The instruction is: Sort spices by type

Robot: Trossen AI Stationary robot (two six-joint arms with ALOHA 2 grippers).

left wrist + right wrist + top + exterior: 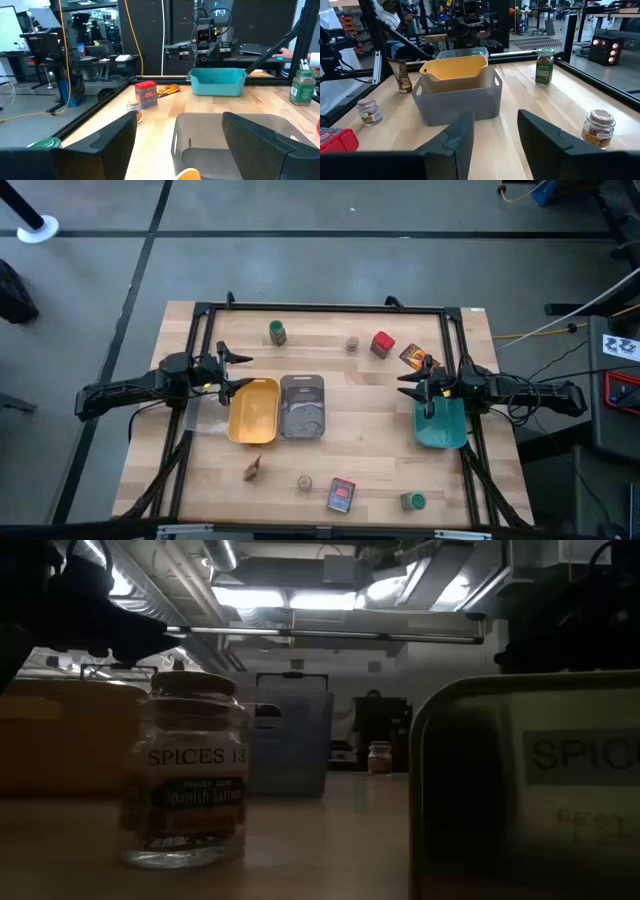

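The spices lie scattered on the wooden table. At the far side are a green-lidded jar, a tan jar, a red box and a brown-orange packet. At the near side are another packet, a tan jar, a red box and a green-lidded jar. My left gripper hovers open at the yellow tray's far left corner. My right gripper hovers open just left of the teal tray's far end. Both have nothing between their fingers.
A yellow tray and a grey tray stand side by side at mid-table, and a teal tray stands at the right. A clear tray lies left of the yellow one. A black frame rims the table.
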